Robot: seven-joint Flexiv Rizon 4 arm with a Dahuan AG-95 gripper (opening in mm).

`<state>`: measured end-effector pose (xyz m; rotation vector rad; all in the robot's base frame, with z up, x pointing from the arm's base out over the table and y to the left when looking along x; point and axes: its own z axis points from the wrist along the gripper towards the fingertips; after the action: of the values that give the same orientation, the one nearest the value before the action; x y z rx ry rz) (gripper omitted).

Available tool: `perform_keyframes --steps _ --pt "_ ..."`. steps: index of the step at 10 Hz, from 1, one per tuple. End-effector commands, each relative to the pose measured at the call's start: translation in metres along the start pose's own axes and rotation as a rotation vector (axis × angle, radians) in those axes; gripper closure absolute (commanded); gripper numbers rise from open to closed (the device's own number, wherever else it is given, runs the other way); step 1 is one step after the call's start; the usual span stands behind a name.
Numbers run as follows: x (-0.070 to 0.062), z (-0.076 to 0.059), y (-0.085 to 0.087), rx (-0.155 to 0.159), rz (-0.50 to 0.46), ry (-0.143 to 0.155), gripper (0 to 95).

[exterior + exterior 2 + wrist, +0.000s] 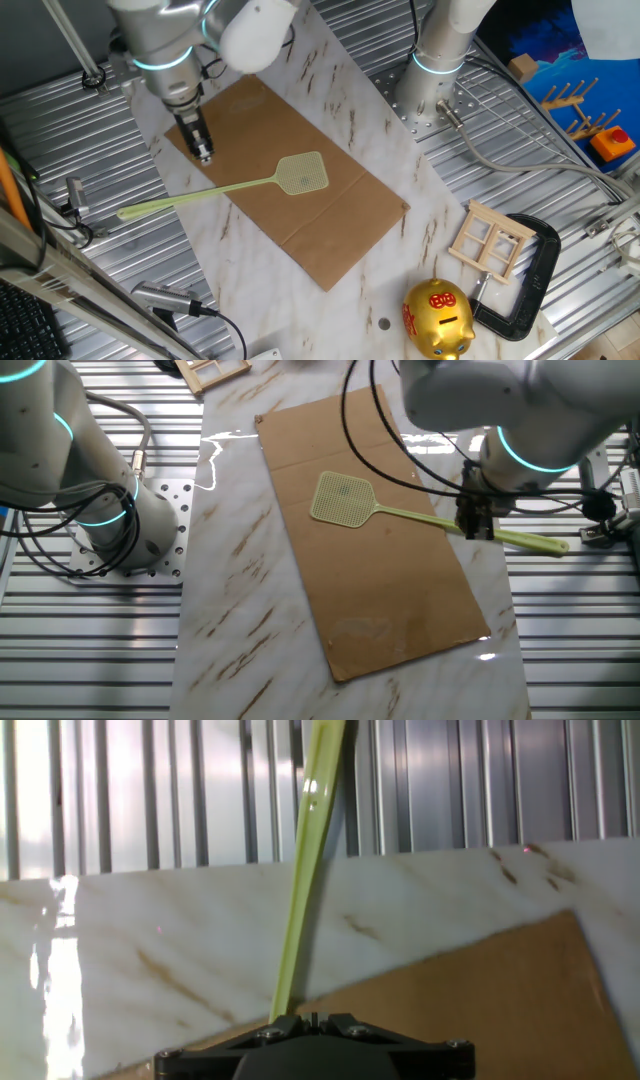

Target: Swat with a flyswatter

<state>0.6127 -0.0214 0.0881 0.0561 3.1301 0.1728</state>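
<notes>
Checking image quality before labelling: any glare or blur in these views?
Hand view: strong glare on the marble sheet at left, and the flyswatter handle looks slightly soft. The other fixed view: small bright reflections on the marble edges. One fixed view: evenly lit, sharp.

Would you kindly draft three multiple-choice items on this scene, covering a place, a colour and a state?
1. Where does the flyswatter head lie?
A. on the brown sheet
B. on the metal slats
C. on the piggy bank

2. What colour is the piggy bank?
A. blue
B. gold with red
C. white

3. How does the flyswatter lie relative to the hand?
A. standing on its end
B. draped over the black clamp
C. flat, handle running under the hand

Key: 1 A, the mesh head rests on the brown sheet; 2 B, it is gold with red markings; 3 C, the hand view shows the handle passing beneath the hand.
</notes>
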Motion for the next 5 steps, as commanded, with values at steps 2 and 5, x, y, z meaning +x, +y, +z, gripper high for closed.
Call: perform_keyframes --steps 2,5 --pt "0.0004 -0.0007 -0.0004 0.001 -0.004 0.000 95.0" --pt "0.0016 -0.0057 0.0007 -0.002 -0.007 0.004 95.0"
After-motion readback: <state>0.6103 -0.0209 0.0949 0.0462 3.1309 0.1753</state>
